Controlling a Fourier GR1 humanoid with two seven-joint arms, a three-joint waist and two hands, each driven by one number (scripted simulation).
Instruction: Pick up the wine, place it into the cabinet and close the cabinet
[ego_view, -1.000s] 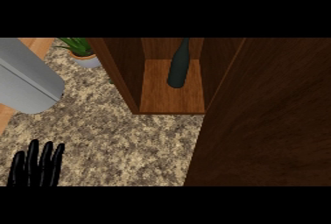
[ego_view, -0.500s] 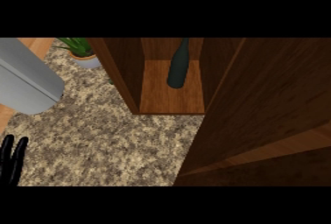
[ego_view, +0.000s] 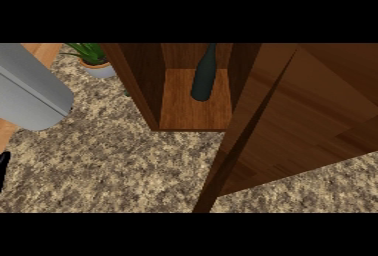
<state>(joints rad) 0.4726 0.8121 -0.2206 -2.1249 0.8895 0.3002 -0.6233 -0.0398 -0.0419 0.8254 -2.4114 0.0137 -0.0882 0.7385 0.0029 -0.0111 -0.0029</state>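
the dark green glass wine bottle (ego_view: 204, 80) stands inside the brown wooden cabinet (ego_view: 142, 80), far up-right of the left hand (ego_view: 3, 167), whose grip cannot be told; the wooden door (ego_view: 295, 125) needs swinging shut next.

Speckled counter (ego_view: 111, 160) – cabinet (ego_view: 144, 85), potted plant (ego_view: 92, 62), grey appliance (ego_view: 29, 95) on it.

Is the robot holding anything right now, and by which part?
Nothing is visibly held. The wine bottle stands alone inside the cabinet. Only a sliver of the left hand shows at the edge; the right hand is out of view.
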